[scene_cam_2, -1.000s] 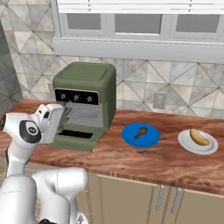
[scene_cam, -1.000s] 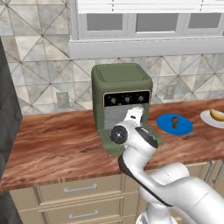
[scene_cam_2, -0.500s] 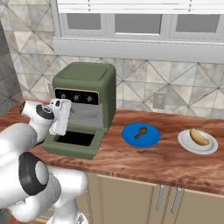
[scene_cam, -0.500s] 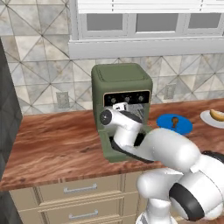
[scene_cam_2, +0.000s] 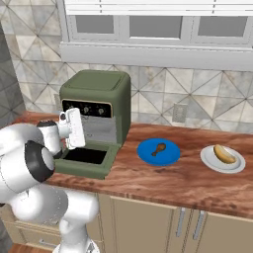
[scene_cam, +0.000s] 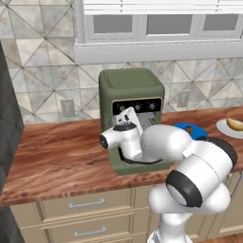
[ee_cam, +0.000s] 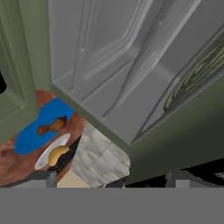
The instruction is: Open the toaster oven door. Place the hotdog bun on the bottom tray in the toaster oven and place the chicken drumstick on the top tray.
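The olive-green toaster oven (scene_cam: 131,90) (scene_cam_2: 97,94) stands on the wooden counter. The toaster oven door (scene_cam_2: 85,159) (scene_cam: 142,165) lies dropped down flat in front of it. My gripper (scene_cam_2: 79,129) (scene_cam: 134,117) hovers above the door at the oven's mouth, open, with nothing between its fingers. In the hand view my gripper (ee_cam: 111,180) faces the grey oven cavity (ee_cam: 131,65). The chicken drumstick (scene_cam_2: 158,147) (ee_cam: 51,126) lies on a blue plate (scene_cam_2: 159,155). The hotdog bun (scene_cam_2: 225,154) (ee_cam: 57,154) (scene_cam: 235,124) lies on a white plate (scene_cam_2: 222,165).
The plates sit on the counter to the right of the oven, blue nearer and white farther. The blue plate (scene_cam: 190,128) is partly hidden behind my arm. A tiled wall with outlets (scene_cam_2: 179,113) runs behind, with a window above. Drawers (scene_cam: 85,205) lie below the counter edge.
The jaws have opened wide and let go of the door. The hand has drawn up and a little left off the door, and my elbow has risen up.
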{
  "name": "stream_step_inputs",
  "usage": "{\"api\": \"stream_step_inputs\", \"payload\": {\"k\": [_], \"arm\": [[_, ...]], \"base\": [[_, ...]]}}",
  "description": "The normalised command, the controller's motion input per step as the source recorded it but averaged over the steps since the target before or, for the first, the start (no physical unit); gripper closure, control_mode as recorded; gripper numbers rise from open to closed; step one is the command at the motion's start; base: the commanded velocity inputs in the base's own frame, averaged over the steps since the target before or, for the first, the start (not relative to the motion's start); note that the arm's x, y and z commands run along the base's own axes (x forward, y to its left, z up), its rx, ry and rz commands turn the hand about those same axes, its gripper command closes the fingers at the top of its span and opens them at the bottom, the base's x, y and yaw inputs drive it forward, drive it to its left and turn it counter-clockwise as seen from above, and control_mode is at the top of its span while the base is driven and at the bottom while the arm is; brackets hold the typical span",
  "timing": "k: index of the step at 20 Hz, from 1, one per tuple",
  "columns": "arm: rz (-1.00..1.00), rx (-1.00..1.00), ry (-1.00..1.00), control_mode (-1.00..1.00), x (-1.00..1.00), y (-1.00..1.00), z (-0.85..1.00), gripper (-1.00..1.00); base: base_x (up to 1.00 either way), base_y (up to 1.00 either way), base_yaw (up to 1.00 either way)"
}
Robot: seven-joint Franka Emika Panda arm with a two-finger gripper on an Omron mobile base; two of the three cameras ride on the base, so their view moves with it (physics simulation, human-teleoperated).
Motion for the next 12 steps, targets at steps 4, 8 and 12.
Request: {"api": "stream_step_inputs", "payload": {"k": [4, 8, 12], "arm": [[0.29, -0.52, 0.09, -1.00, -0.52, -0.10, 0.05, -1.00], [0.25, -0.43, 0.11, -1.00, -0.61, -0.28, 0.05, -1.00], [0.08, -0.44, 0.15, -1.00, 0.76, 0.16, 0.06, -1.00]], "base": [[0.00, 0.00, 0.00], [0.00, 0.00, 0.00], [0.00, 0.00, 0.00]]}}
